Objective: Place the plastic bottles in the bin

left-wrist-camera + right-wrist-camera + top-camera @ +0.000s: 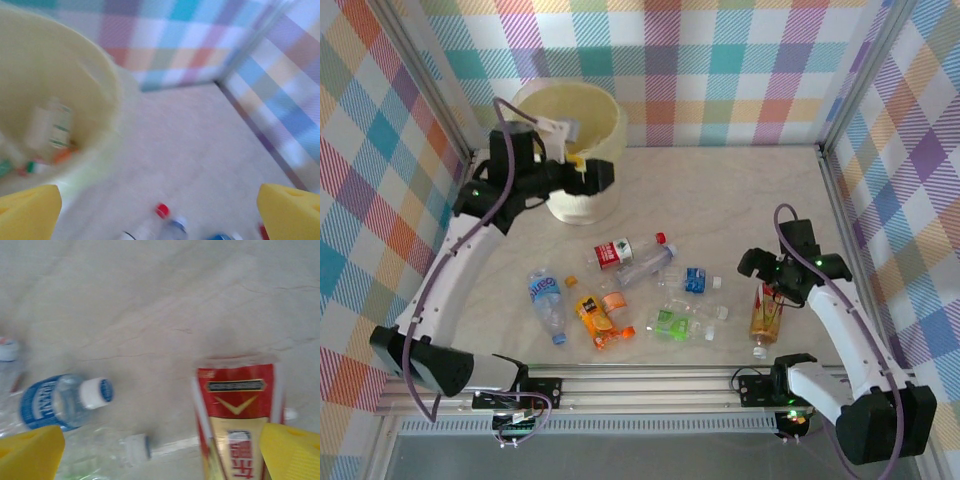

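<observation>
— From above, how far along are we?

— Partway, I'd say. The bin (612,115) stands at the far left of the table (740,190). Some seven plastic bottles (612,252) lie loose in a cluster near the middle, well apart from it. An amber bottle (764,322) lies on its own by the right edge.

— And the arms?

— The left gripper (588,172) hangs at the bin's near rim. The right gripper (772,298) sits just over that amber bottle.

— Left wrist camera?

— Blurred, but its yellow pads (27,212) stand wide apart with nothing between them, so that hand is empty. Down inside the bin lie a few of the plastic bottles (I can't count them through the blur). That is the done part.

— Right wrist?

— Its pads (292,450) are likewise spread wide, gripping nothing. A red-and-gold-labelled bottle (235,410) lies just inside the pad at the picture's right, likely the amber one. A blue-labelled bottle (52,402) lies toward the other pad.

— So what's left?

— Most of the job, by my reckoning. Every bottle on the table needs carrying over, and the amber one looks to be next.
</observation>
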`<move>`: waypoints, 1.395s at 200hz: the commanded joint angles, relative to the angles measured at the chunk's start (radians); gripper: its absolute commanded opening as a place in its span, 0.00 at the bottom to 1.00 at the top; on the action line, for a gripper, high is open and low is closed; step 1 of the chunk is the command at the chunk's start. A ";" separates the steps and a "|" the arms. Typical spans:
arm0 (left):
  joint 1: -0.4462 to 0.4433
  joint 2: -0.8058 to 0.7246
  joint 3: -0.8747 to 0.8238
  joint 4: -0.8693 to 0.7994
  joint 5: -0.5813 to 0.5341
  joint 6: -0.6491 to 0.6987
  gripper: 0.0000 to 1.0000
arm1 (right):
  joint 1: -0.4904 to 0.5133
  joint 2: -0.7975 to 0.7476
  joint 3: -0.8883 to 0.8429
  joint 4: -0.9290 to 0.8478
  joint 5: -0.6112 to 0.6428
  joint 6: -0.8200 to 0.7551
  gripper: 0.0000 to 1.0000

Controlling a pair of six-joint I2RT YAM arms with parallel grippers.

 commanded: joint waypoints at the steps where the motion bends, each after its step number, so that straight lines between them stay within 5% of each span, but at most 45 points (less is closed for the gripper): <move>1: -0.064 -0.063 -0.085 0.146 0.194 0.004 1.00 | 0.004 0.039 -0.012 -0.033 0.101 0.028 0.98; 39: -0.202 -0.057 -0.121 0.109 0.323 0.065 1.00 | 0.000 0.122 -0.045 0.000 0.091 0.028 0.95; 127: -0.392 0.022 -0.193 0.104 0.242 0.087 1.00 | -0.036 0.290 -0.099 0.096 0.072 0.013 0.87; 209: -0.415 0.047 -0.189 0.071 0.194 0.106 1.00 | -0.044 0.356 -0.110 0.164 0.024 0.006 0.76; 279: -0.417 0.063 -0.196 0.104 0.164 0.054 1.00 | -0.044 0.204 -0.092 0.167 0.019 0.011 0.62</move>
